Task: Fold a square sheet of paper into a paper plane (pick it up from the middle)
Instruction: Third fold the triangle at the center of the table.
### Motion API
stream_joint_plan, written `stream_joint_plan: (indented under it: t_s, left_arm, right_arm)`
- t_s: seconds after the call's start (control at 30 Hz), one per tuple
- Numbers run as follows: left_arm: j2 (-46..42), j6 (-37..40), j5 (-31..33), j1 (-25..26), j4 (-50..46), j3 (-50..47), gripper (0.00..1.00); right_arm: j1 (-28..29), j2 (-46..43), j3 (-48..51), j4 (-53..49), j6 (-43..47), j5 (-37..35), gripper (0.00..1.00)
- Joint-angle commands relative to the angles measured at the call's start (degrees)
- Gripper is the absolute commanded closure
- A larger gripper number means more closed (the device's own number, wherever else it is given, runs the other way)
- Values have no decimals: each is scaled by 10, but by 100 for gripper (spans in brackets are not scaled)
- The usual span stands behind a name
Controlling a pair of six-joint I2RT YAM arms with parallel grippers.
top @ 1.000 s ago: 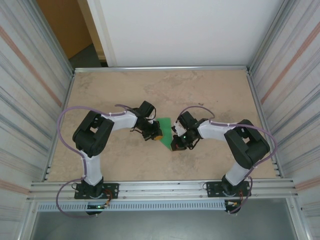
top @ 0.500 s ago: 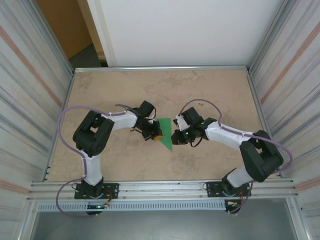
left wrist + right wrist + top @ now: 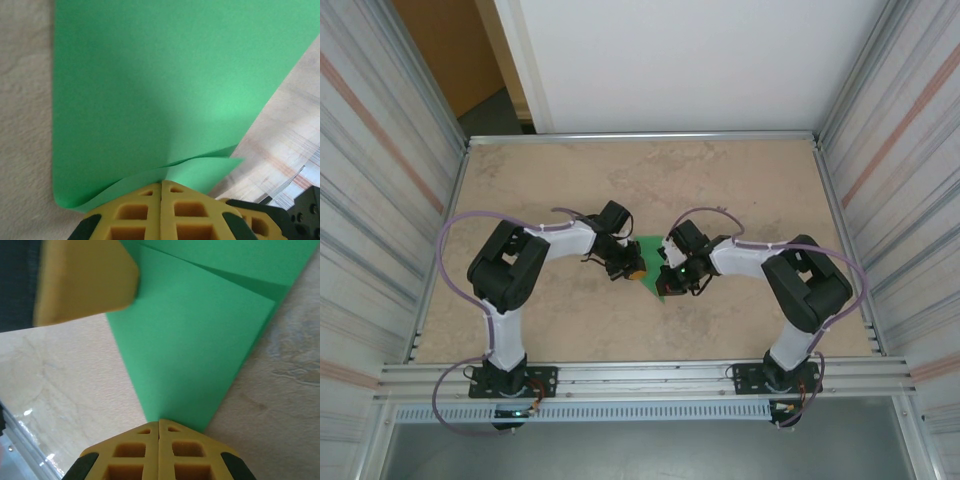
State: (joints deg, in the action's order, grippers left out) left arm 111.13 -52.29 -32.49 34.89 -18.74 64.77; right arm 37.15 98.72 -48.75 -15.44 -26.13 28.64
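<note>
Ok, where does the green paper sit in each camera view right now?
Top external: the green paper lies mid-table between the two grippers.
Left wrist: it covers the upper middle, above the left gripper.
Right wrist: a green wedge running from top right down to the right gripper.
Shared landmark: the left gripper's yellow fingers, top left in the right wrist view.

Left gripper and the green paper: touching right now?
Touching. In the left wrist view the left gripper is shut on the near edge of the green paper, whose layers run in between the fingertips.
</note>
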Motion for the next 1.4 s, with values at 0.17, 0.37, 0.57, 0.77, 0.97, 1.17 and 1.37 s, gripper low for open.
stream_joint_plan:
  t_s: [0.17, 0.37, 0.57, 0.77, 0.97, 1.17, 1.37]
  left_arm:
    - [-59, 84, 19, 9, 81, -13, 95]
    - [-80, 88, 10, 16, 138, -65, 96]
    - [-73, 67, 5, 36, 184, -104, 97]
    - [-55, 63, 13, 55, 186, -113, 98]
    - [-46, 64, 16, 55, 187, -112, 99]
    - [-39, 67, 43, 49, 195, -135, 99]
    - [-41, 82, 53, 21, 214, -156, 98]
  right_arm:
    - [-4, 32, -5, -52, -12, -59, 100]
    - [-6, 32, -3, -60, -14, -60, 100]
    - [-9, 34, -4, -68, -17, -60, 100]
    - [-9, 32, -3, -72, -15, -59, 100]
    - [-9, 37, -4, -77, -15, -64, 100]
    - [-10, 46, -1, -95, -22, -84, 100]
    - [-12, 53, 6, -117, -32, -106, 100]
